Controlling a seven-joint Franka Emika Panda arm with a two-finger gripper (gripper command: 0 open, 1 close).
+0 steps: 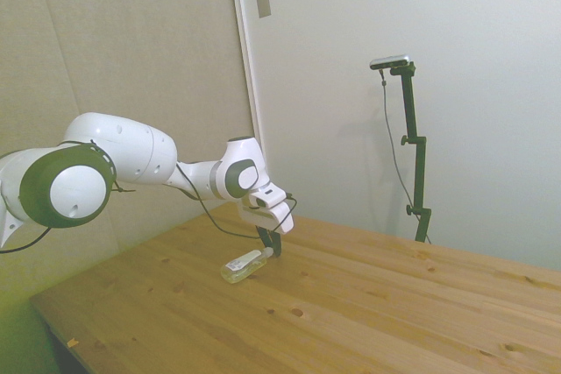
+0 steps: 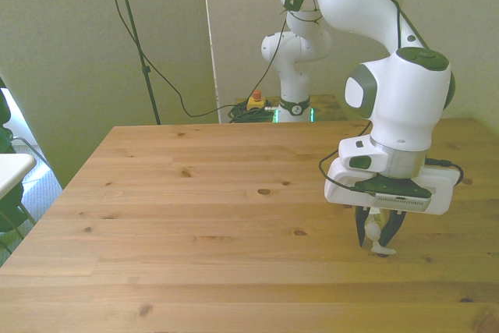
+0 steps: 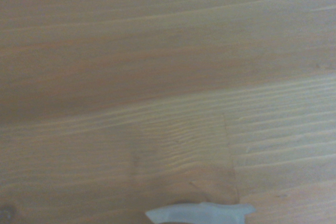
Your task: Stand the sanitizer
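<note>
A: Going from the front view's left, what is there?

B: Bare table (image 2: 179,216) across the left and middle; then, toward the front view's right and on the near half, the gripper (image 2: 380,235) low over the wood, with the sanitizer (image 1: 243,266) under it.

A: How does the bottle lie?

B: On its side, flat on the boards; in the side view the clear body points left and toward the camera, the white cap end reaches up to the fingers (image 1: 273,246); in the front view only the cap end (image 2: 380,247) shows between them, the body is hidden behind the gripper.

A: And the jaws?

B: Drawn in narrow around the neck and cap; they look to be touching it, though I cannot tell how firmly they bite; the wrist view shows only blurred grain and a pale sliver at the edge (image 3: 199,213), likely the cap.

A: What could spoil it from here?

B: My guess: the hold sits at the very end, so on lifting the heavier body may swing down or the slick cap may slip out; if the bottle pivots freely in the fingers it could land tilted; a slim base topples easily, should the release come before it stands square on the wood.
</note>
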